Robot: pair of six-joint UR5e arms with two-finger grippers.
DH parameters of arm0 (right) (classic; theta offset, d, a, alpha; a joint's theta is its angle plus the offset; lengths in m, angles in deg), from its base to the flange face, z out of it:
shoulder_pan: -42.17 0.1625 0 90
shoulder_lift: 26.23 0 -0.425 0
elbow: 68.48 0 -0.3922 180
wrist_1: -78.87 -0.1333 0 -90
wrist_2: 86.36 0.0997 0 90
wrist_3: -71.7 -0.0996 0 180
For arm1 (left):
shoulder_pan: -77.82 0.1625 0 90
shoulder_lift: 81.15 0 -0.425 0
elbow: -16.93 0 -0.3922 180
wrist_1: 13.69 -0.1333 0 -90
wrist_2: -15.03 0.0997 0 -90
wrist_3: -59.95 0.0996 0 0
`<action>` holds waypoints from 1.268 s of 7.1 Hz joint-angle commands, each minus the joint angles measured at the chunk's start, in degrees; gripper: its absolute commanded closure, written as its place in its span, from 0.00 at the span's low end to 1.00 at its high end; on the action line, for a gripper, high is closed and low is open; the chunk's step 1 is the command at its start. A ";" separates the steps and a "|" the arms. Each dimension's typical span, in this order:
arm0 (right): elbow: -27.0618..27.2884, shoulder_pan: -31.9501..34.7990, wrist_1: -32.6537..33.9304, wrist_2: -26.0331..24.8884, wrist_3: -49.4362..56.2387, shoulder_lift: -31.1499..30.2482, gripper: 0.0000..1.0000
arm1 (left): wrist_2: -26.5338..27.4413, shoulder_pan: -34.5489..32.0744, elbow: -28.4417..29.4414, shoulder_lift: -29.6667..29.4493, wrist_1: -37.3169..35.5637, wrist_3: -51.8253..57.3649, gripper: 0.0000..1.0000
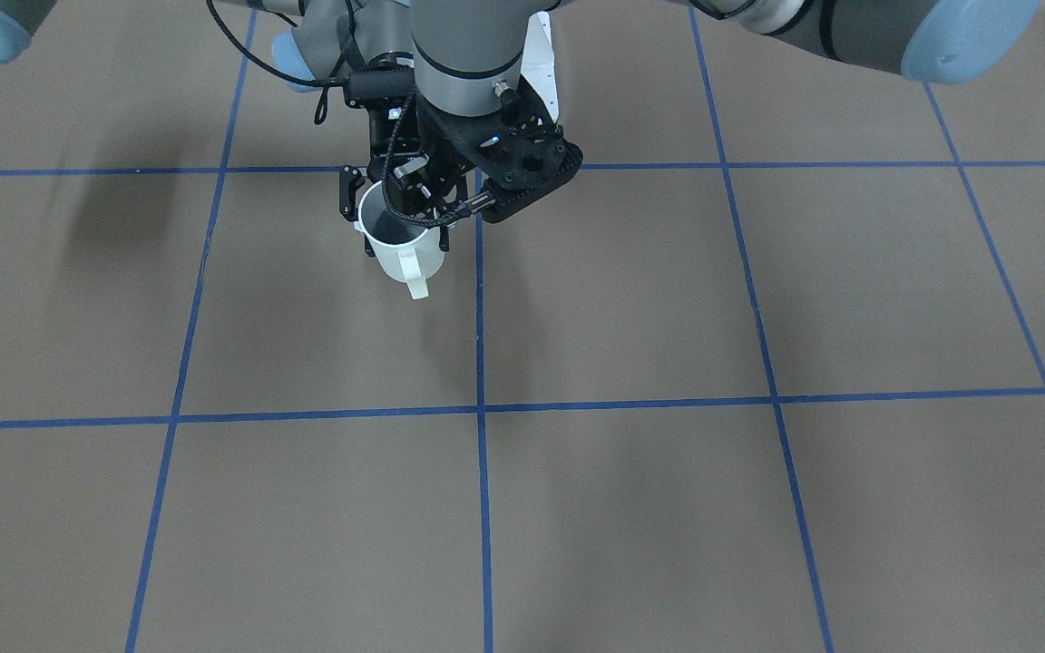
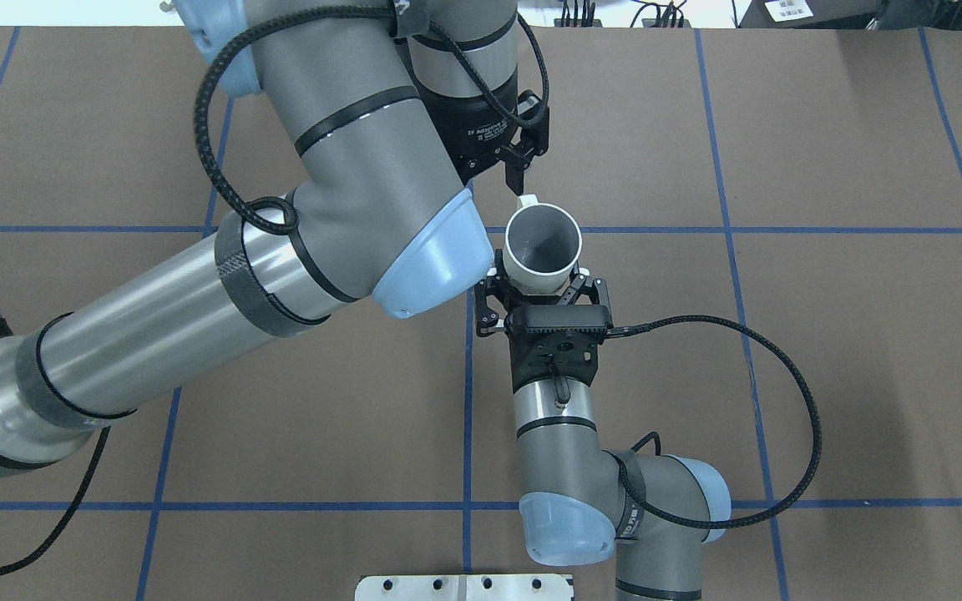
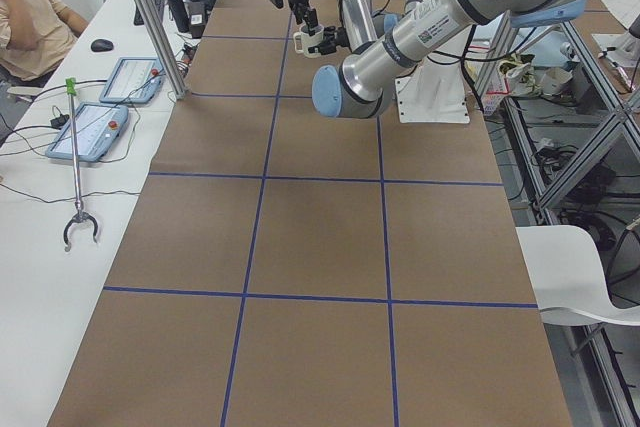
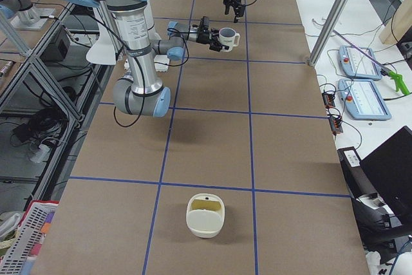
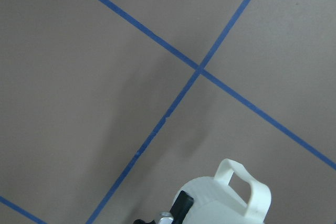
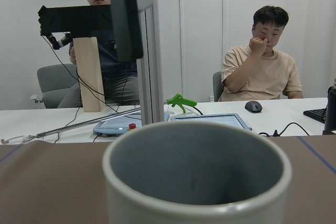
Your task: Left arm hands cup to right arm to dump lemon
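Observation:
The off-white cup [image 2: 541, 240] is upright in the air, its grey inside showing and its handle [image 2: 529, 201] pointing away from the robot. My right gripper [image 2: 541, 282] is shut on the cup's body from the robot's side; the cup fills the lower middle of the right wrist view [image 6: 195, 182]. My left gripper [image 2: 527, 163] points down just beyond the handle, open and apart from the cup. The cup shows below it in the left wrist view [image 5: 220, 203]. From the front the cup [image 1: 409, 256] hangs under the left wrist housing [image 1: 522, 168]. No lemon shows in any view.
An off-white container [image 4: 205, 214] with a yellowish inside stands on the brown table near the end on my right. Blue tape lines [image 1: 480, 408] grid the table. Operators [image 6: 262, 72] sit at a white side table with tablets [image 3: 95, 132]. A metal plate [image 2: 464, 587] lies at the robot's base.

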 commanded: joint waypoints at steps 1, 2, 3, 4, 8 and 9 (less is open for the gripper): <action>-0.52 -0.43 0.19 -0.32 1.05 0.10 0.69 | 0.70 3.19 0.19 -0.38 -0.90 0.65 0.12; -0.43 -0.52 0.19 -0.32 1.14 0.10 0.69 | 0.88 3.47 0.28 -0.38 -0.81 0.74 0.13; -0.26 -0.52 0.10 -0.32 1.23 0.10 0.69 | 1.49 4.17 0.46 -0.30 -0.72 0.75 0.14; -0.17 -0.52 0.02 -0.23 1.41 0.10 0.69 | 2.63 5.05 0.46 -0.47 -0.72 0.75 0.18; 0.36 -0.52 -0.33 -0.32 1.41 0.10 0.69 | 3.78 5.49 0.46 -0.47 -0.55 0.75 0.48; 0.44 -0.52 -0.42 -0.32 1.41 0.10 0.69 | 3.78 5.58 0.46 -0.47 -0.37 0.75 0.50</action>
